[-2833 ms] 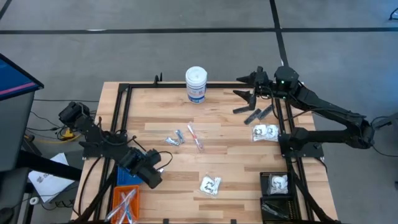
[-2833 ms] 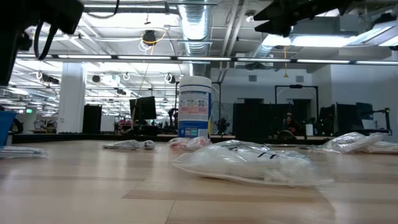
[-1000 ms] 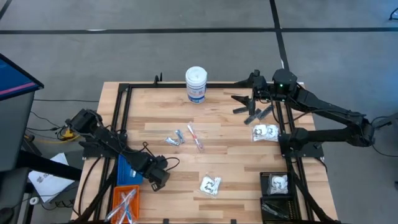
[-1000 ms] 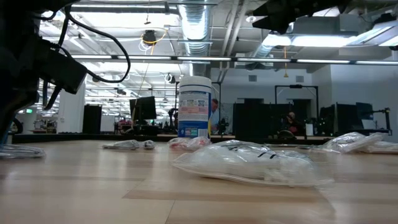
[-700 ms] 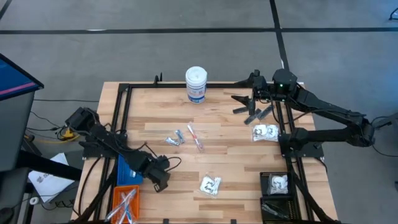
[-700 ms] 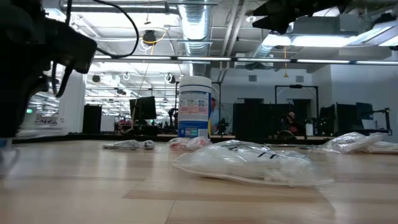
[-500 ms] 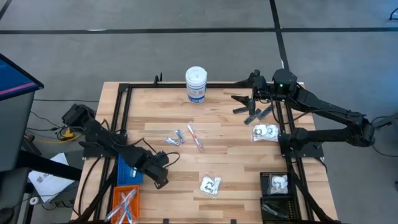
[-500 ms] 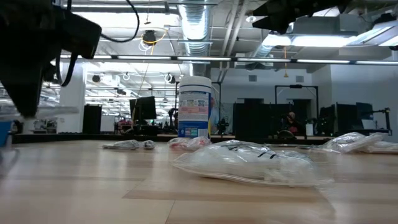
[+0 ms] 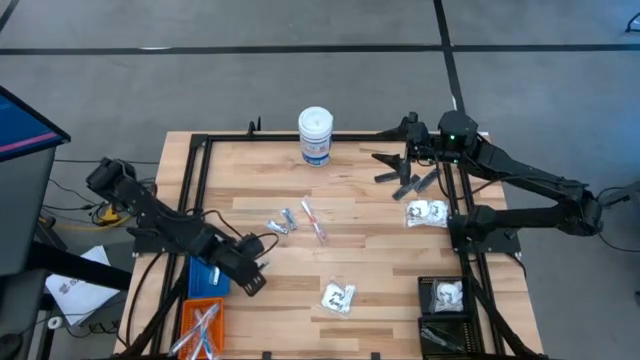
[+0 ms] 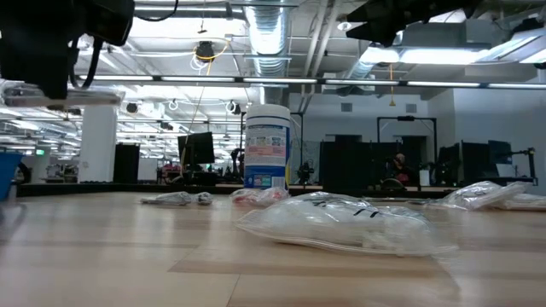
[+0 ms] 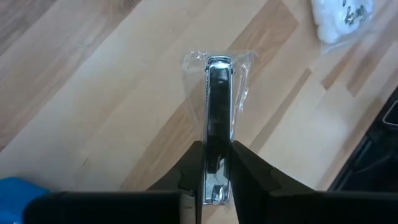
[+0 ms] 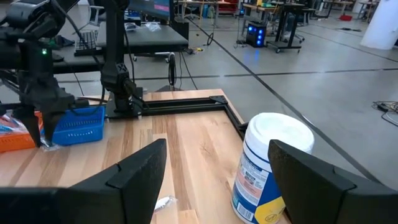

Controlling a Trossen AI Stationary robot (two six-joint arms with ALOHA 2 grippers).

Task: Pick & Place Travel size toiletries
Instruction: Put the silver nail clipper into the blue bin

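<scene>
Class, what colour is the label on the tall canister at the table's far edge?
The canister is white with a blue label showing some yellow at its base; the right wrist view shows it best.

White canister [image 9: 315,135] with blue label. Light butcher-block table [image 9: 360,250] with black frame. Beside the canister: silver-blue tubes [image 9: 279,224] and a white-and-red stick [image 9: 313,220]. Clear packet [image 9: 339,298], white contents. Blue bin [image 9: 206,275], orange bin [image 9: 195,320]. Clear-wrapped black-and-silver piece [image 11: 217,118].

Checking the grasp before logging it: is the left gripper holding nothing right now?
No: in the left wrist view the left gripper is shut on a slim wrapped toiletry, held above the wooden table.
</scene>
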